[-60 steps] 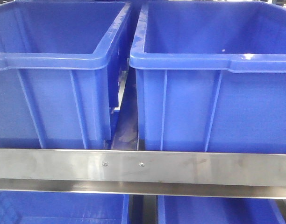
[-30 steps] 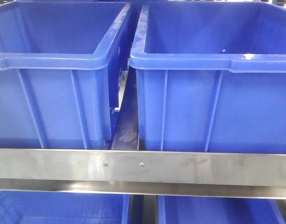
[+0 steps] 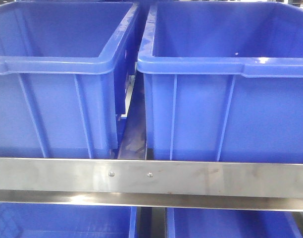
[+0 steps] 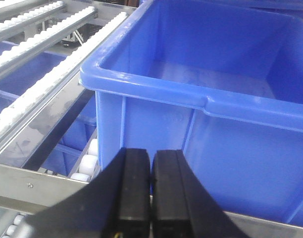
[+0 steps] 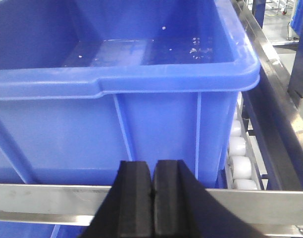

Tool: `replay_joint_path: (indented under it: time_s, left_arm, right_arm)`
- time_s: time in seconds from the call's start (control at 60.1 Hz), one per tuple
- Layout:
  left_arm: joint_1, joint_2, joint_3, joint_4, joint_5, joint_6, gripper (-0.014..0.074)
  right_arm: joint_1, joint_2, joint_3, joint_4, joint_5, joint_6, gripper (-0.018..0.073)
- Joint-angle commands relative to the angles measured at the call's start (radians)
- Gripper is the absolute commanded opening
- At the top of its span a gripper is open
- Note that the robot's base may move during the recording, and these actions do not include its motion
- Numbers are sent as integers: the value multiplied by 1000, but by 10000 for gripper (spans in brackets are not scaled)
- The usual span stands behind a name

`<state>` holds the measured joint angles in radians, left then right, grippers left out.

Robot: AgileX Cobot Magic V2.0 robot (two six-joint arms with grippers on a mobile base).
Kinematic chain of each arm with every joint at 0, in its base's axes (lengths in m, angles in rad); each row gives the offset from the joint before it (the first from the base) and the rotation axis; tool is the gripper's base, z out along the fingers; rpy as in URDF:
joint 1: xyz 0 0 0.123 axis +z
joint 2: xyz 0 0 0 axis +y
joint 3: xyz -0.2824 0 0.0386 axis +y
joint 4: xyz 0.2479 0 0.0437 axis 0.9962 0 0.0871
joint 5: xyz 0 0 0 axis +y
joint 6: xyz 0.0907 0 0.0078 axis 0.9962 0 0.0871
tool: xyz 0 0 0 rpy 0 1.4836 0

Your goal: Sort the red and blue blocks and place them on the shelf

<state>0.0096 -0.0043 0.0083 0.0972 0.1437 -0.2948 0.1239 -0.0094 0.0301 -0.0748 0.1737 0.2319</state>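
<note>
The red and blue blocks are out of view in every frame. The shelf shows as a silver steel rail (image 3: 151, 178) crossing the front view, with two big blue bins (image 3: 57, 79) (image 3: 226, 84) side by side on the tier above it. My left gripper (image 4: 151, 161) is shut with nothing between its black pads, pointing at the front wall of a blue bin (image 4: 206, 99) just above the rail (image 4: 37, 186). My right gripper (image 5: 152, 171) is also shut and empty, facing another blue bin (image 5: 117, 84) over the rail (image 5: 52, 198). Both bins look empty inside.
White conveyor rollers (image 4: 47, 74) run along the shelf left of the left bin, and more rollers (image 5: 239, 153) lie right of the right bin. Further blue bins (image 3: 62, 220) sit on the tier below. A narrow gap (image 3: 134, 124) separates the two upper bins.
</note>
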Motion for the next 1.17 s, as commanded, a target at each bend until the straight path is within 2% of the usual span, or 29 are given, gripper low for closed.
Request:
replay_joint_path:
  time_s: [0.0, 0.3, 0.416, 1.149]
  left_arm:
    - [2, -23, 37, 1, -82, -7, 143]
    - [2, -19, 37, 20, -85, -7, 143]
    - [2, -19, 37, -12, -89, -7, 143]
    - [2, -19, 37, -12, -89, -7, 143]
  right_arm:
    - [-4, -20, -21, -13, -81, -6, 69]
    - [-4, -20, -21, -13, -81, -6, 69]
    - [-4, -20, -21, -13, -82, -6, 69]
    - [-4, -20, -21, -13, -81, -6, 69]
